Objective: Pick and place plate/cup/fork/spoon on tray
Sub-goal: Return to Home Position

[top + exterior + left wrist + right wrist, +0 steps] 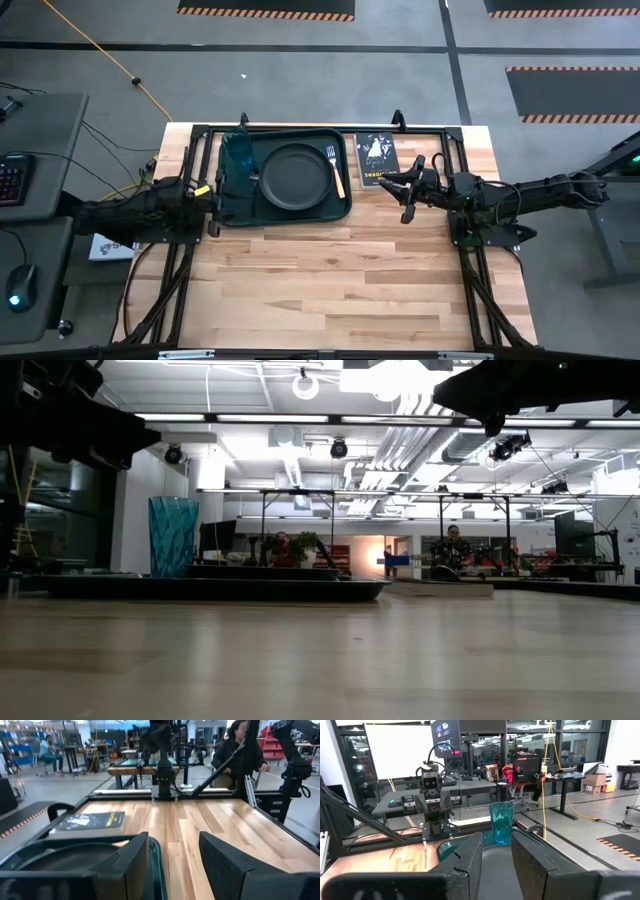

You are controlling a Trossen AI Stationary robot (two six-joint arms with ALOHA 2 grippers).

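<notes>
The dark green tray (228,205) lies at the table's far middle. On it are the black plate (297,175), the teal cup (238,150) standing upright at its far left corner, and the fork (335,170) lying right of the plate, tines toward the far edge. I see no spoon. My left gripper (216,205) is open and empty at the tray's left near corner; its fingers show in the left wrist view (172,842). My right gripper (395,195) is open and empty, above the table just right of the tray, and points at the cup (501,822).
A small black book (377,160) with white print lies right of the tray, at the far edge and just beyond my right gripper. Black frame rails run along the table's edges (300,128). Bare wood spans the near half of the table (320,290). A person sits beyond the table (240,750).
</notes>
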